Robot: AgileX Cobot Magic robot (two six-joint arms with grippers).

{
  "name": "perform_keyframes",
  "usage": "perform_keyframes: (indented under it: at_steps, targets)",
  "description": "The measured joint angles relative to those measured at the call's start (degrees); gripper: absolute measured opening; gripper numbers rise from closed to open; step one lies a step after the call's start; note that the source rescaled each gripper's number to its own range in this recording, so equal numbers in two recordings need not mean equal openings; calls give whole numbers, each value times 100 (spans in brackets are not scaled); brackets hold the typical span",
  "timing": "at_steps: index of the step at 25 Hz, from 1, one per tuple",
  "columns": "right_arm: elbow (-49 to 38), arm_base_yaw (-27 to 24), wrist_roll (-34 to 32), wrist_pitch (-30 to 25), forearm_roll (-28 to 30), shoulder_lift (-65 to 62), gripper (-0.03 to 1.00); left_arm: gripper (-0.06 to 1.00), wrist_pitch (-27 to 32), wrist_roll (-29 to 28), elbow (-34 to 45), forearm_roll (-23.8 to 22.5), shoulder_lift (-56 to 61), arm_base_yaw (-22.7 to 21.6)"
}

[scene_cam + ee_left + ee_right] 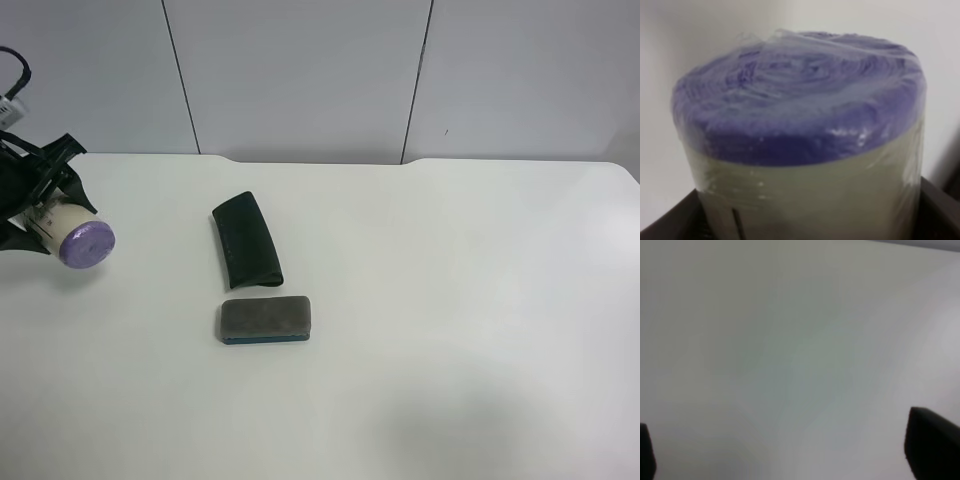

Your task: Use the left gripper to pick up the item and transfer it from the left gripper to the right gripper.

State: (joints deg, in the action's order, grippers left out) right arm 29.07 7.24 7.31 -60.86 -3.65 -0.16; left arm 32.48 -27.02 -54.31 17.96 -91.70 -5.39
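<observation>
Clearly, your left gripper (45, 205) was clamped on the roll (80, 236) at the far left edge of the exterior high view, over the far-left part of the white table (450, 300). The roll lay tilted in the claw, one purple end turned out toward the table's middle and the cream label (62, 218) toward the claw.

In your left wrist view the roll (800, 130) filled almost the whole picture. Its purple end was sealed under clear, wrinkled film (840, 135), and the cream label (810, 200) ran round the body below it. One short dark vertical mark sat on that label, but it was too blurred to read as lettering, and no brand could be made out. The dark fingers (670, 227) pressed against the roll on either side at the lower corners.

Your right gripper (790, 455) stood wide apart with nothing between its tips: only two black fingers (932, 450) showed at the lower corners of the right wrist view, over a blurred pale surface.

On the table, a dark folded pouch (247, 243) lay near the middle, angled, and a grey eraser (265, 319) with a blue base lay just in front of it, close but apart. Both were well apart from the roll, and neither showed readable print. Pale wall panels (300, 70) stood behind the table.
</observation>
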Motion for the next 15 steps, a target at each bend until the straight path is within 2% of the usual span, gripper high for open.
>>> perform_keyframes:
  at_steps: [6,15]
  targets:
    - [0,0,0,0,0,0,100,1,163,1110,4,67,701,516]
    - [0,0,0,0,0,0,100,1,496,2305,4,178,1163,2119]
